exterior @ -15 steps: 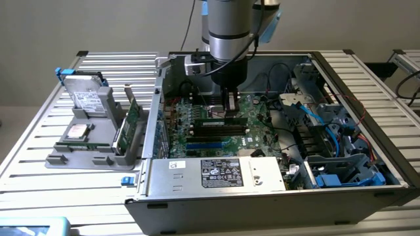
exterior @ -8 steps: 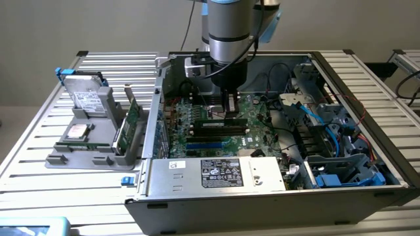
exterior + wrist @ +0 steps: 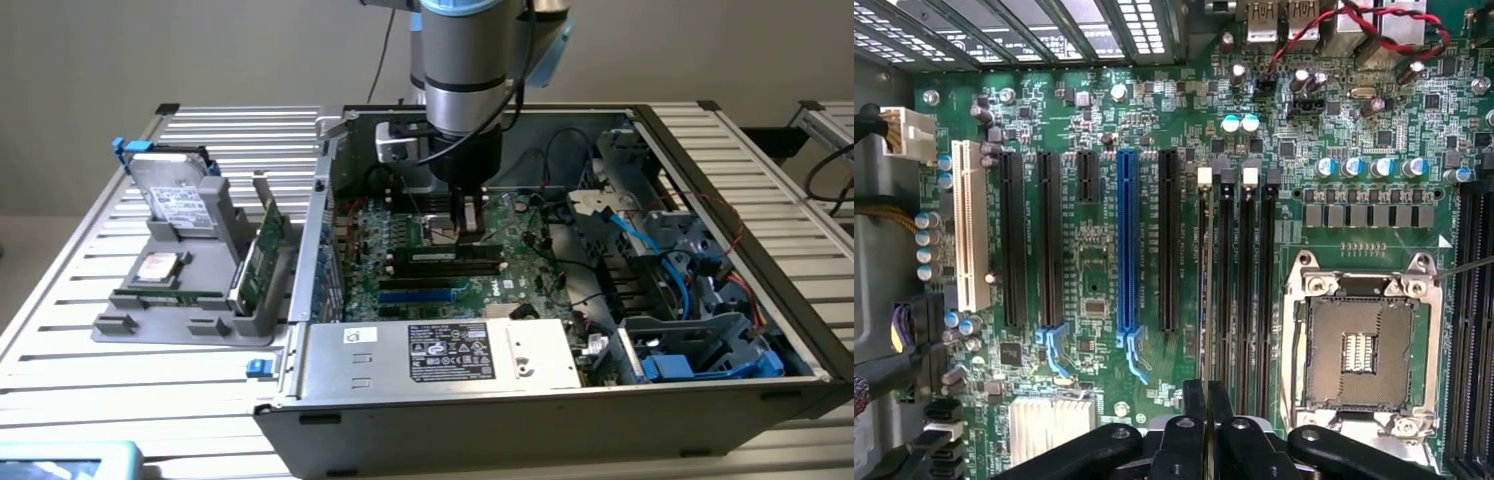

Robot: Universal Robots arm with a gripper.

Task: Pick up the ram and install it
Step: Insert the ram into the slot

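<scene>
Ram (image 3: 1206,290) in end effector (image 3: 1206,392); slots (image 3: 1242,290), socket (image 3: 1359,350) beside.

Black label (image 3: 450,352) on the power supply (image 3: 541,350), white print and round marks, perhaps certification signs, not legible, white sticker (image 3: 358,336) beside it, unreadable.

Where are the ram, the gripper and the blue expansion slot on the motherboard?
ram (image 3: 1206,290): wrist view, on its thin top edge, lying along the memory slot.
gripper (image 3: 1206,395): wrist view, between its fingertips, shut on the ram.
blue expansion slot (image 3: 1127,240): wrist view, middle of its long body.
</scene>
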